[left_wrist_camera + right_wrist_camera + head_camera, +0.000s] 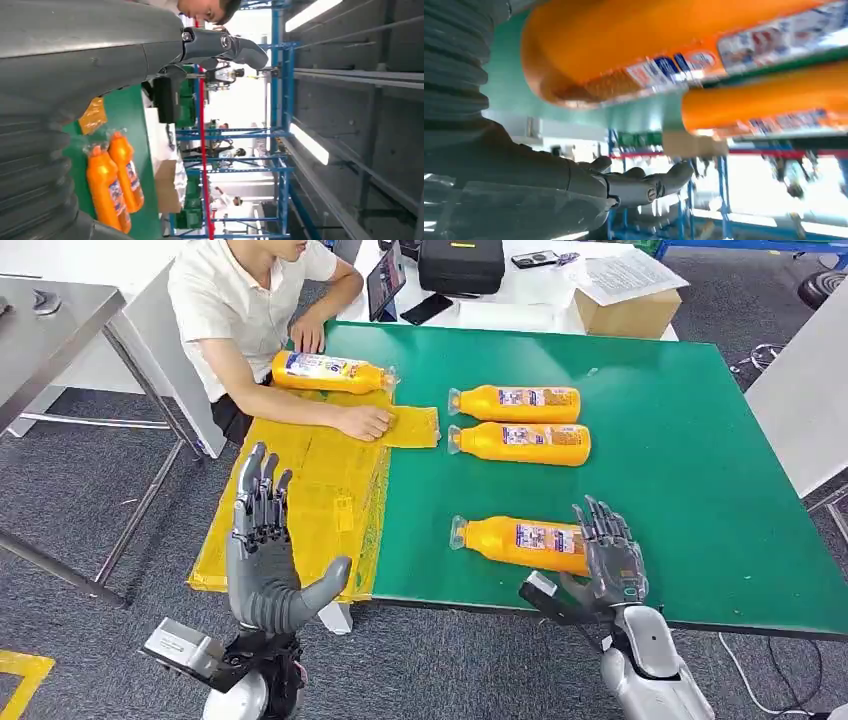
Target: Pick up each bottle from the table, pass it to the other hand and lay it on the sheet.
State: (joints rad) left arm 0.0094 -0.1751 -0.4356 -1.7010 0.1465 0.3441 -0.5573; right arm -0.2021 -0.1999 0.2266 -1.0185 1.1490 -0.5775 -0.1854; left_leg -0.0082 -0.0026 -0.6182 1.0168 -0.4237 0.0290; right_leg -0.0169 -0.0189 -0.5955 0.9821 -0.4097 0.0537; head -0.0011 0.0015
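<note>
In the head view, the left hand (265, 560) is hovering at lower left over the yellow sheet (320, 490), fingers spread, holding nothing. The right hand (610, 560), at lower right, is open beside the nearest bottle (520, 540) on the green tabletop (680, 440). One bottle (330, 372) is lying on the sheet, upper left, by a person's hand (362, 422).

In the left wrist view, two bottles (112, 185) are lying at lower left.

In the right wrist view, the nearest bottle is filling the top, the fingers (664, 182) lying apart from it.

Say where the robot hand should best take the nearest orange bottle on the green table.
Probably around the labelled middle of the nearest bottle, coming from the near table edge where the right robot hand is open beside its base. It lies on its side, cap pointing towards the yellow sheet, body wide and even.
</note>
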